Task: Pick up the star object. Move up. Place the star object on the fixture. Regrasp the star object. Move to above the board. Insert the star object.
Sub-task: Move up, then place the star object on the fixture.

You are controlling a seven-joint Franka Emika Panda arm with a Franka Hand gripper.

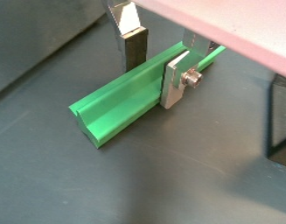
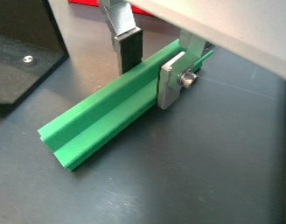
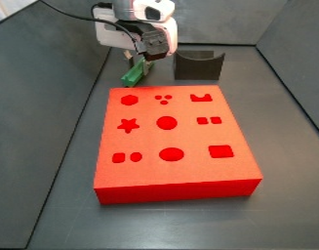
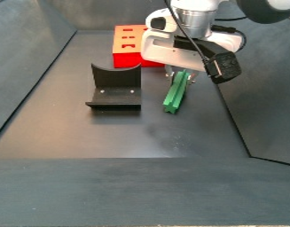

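Bright green, rod-like plastic prism with a star-shaped cross-section, the star object (image 2: 104, 114), lying flat on the dark grey tray floor (image 1: 169, 175), behind the large red slab board with recessed shape holes (image 3: 175, 146) and beside the small dark grey notched fixture (image 4: 113, 89) in a side view. Robot hand (image 1: 156, 66) lowered over the far end of the rod, silver plate fingers (image 1: 177, 80) straddling it, closed, pinching. Probably light, stiff and smooth, so somewhat slippery; ridges likely to seat against the flat pads. Best gripped across the ribs; an off-centre hold may let it tilt.
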